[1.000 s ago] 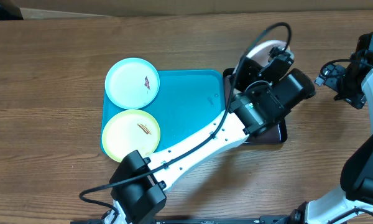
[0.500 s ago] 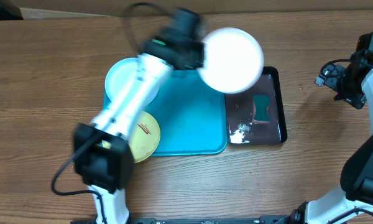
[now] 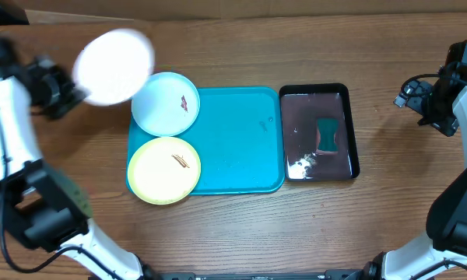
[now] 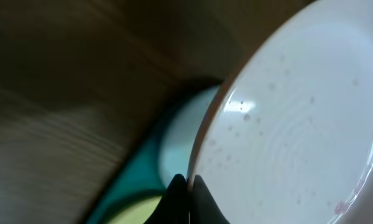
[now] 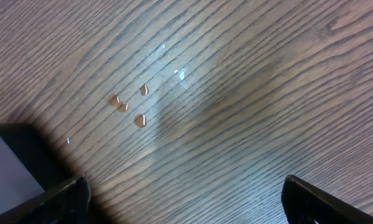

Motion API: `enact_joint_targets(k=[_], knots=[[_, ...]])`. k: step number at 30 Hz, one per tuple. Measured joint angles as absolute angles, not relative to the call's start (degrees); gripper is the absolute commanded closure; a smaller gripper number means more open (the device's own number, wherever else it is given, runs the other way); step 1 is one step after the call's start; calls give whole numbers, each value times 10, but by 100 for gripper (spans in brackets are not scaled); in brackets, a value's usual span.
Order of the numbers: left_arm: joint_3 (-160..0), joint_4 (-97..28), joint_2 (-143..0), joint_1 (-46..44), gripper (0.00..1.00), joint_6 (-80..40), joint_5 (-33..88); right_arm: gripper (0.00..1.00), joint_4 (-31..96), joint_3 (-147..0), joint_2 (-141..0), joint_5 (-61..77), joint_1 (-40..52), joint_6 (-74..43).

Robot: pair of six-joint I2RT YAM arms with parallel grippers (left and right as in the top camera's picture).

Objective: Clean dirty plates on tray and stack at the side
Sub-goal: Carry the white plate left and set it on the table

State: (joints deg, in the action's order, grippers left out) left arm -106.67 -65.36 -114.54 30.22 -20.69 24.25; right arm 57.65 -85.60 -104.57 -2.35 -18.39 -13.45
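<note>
Far left of the overhead frame: left gripper has its jaws closed on the rim of the white plate. The plate is blurred at upper left, off the tray, with its lower right edge overlapping the blue plate in view. In the left wrist view, the white plate's face carries small specks.

Tray sits centre-left on the table.
- Blue plate rests on the tray's upper left corner, overhanging the rim, and has a small reddish smear.
- Yellow-green plate rests on the lower left corner, also overhanging, and has a brown smear. The two plates touch or nearly touch.
- The rest of the tray is bare.

Black tray lies just beside the tray's right edge. It holds a green sponge and white foam.

Far right: right gripper hangs over bare wood with its jaws spread wide, holding nothing. A few brown specks lie below it.
</note>
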Motion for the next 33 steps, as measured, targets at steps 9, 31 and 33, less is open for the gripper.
enact_joint_targets(k=[9, 31, 33], knots=[[-1049, -601, -1145, 404, 96, -206, 57, 0, 577, -856, -1046, -23, -184, -135], [-885, -551, -1147, 364, 43, -190, 125, 0, 576, -856, -1046, -23, -184, -135], [-927, -600, -1150, 361, 55, -184, 135, 0, 576, -856, -1046, -23, -184, -135]])
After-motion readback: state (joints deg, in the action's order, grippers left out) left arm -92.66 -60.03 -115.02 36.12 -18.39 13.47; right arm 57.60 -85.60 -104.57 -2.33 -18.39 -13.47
